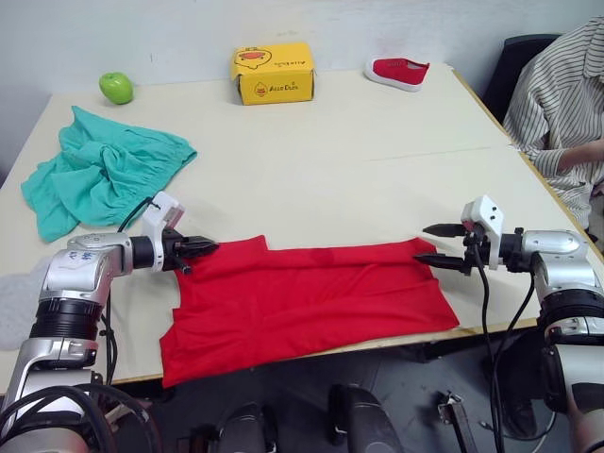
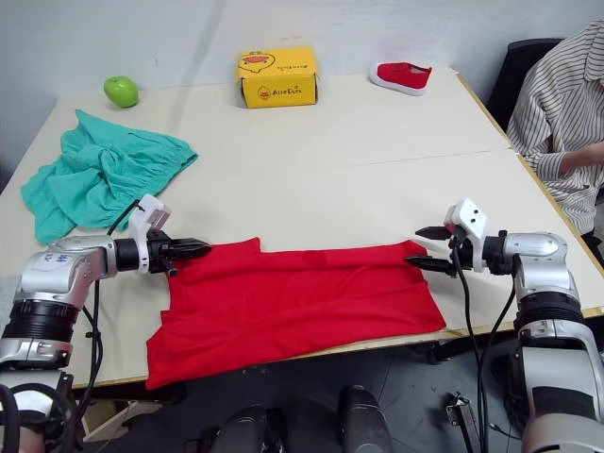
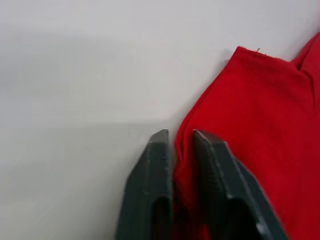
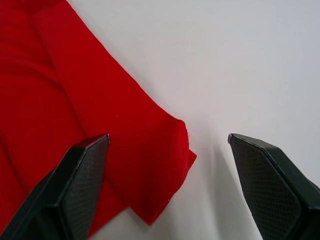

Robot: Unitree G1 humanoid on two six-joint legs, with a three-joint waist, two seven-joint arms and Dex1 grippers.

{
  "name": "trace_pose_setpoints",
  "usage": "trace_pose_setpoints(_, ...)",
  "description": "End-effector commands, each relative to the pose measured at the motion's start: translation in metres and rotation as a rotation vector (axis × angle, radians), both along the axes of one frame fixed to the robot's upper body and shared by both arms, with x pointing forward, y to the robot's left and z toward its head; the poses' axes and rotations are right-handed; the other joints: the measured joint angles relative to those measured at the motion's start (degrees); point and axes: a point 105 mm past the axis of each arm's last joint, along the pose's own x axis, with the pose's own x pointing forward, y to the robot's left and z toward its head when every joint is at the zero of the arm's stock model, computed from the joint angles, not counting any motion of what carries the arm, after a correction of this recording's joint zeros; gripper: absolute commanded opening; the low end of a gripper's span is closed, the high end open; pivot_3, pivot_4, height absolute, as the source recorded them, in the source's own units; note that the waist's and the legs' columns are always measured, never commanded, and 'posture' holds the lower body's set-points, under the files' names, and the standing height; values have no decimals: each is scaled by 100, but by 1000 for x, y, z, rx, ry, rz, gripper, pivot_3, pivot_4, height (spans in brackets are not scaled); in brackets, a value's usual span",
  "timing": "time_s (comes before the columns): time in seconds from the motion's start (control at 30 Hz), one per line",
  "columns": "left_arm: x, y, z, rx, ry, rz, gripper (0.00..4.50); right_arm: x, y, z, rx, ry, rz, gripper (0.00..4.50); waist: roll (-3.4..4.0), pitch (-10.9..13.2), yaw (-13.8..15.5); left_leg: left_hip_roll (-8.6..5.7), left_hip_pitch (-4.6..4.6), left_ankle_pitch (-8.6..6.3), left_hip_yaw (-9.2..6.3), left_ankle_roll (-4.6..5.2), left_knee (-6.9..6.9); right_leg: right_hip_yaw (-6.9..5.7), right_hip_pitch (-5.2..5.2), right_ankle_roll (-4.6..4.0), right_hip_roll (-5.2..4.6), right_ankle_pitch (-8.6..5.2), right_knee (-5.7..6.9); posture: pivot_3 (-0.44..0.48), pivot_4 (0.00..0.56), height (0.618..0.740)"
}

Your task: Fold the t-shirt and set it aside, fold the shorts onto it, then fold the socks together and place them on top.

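The red t-shirt lies flat as a wide folded band near the table's front edge, its lower left part hanging over the edge. My left gripper is at the shirt's upper left corner, shut on its edge, with red cloth pinched between the fingers. My right gripper stands open at the shirt's upper right corner, which lies between the spread fingers. The teal shorts sit crumpled at the left back. A light grey fuzzy patch, apparently the socks, shows at the table's left edge behind my left arm.
Along the far edge of the table are a green apple, a yellow box and a small red shoe. A person in a striped shirt sits at the right side, by a black chair.
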Motion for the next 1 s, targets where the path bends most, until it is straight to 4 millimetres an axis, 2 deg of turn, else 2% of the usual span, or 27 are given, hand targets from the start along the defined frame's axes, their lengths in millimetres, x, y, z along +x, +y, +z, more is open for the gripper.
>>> trace_pose_setpoints(0.03,-2,0,17,-6,-114,-50,28,3,-1,13,-5,-46,13,3850,0,0,0,0,0,0,0,0,0,0,0,0,0,0,0,0,150,740)
trace_pose_setpoints(0.17,-6,0,22,-1,-192,-93,0,3,3,12,-1,-51,29,2618,0,0,0,0,0,0,0,0,0,0,0,0,0,0,0,0,150,740)
trace_pose_setpoints(0.37,-10,6,29,15,-321,-126,0,0,3,17,-3,-92,49,512,0,0,-1,1,0,0,0,0,0,0,0,0,-1,0,0,0,150,740)
trace_pose_setpoints(0.43,-13,6,32,24,-379,-141,0,-2,3,18,-5,-106,61,42,0,0,-1,1,0,0,0,0,1,0,0,0,-1,0,-1,0,150,740)
trace_pose_setpoints(0.57,-17,7,39,60,-505,-171,0,-7,5,24,-9,-187,91,42,0,0,0,3,0,0,0,0,1,-1,0,0,0,0,-1,0,150,740)
trace_pose_setpoints(0.7,-22,9,47,113,-638,-179,0,-7,7,42,9,-389,66,42,0,0,2,1,0,0,0,0,1,-1,0,0,-3,0,-2,0,150,740)
trace_pose_setpoints(0.83,-35,6,44,233,-753,-230,0,-20,6,31,-46,-471,87,42,0,0,2,3,1,-1,-2,0,-1,-2,1,0,-2,0,-3,0,150,740)
trace_pose_setpoints(1.0,-37,17,25,236,-674,-169,0,-24,6,17,-31,-440,64,42,0,0,1,1,3,-1,0,3,1,1,1,1,-5,0,-22,0,150,740)
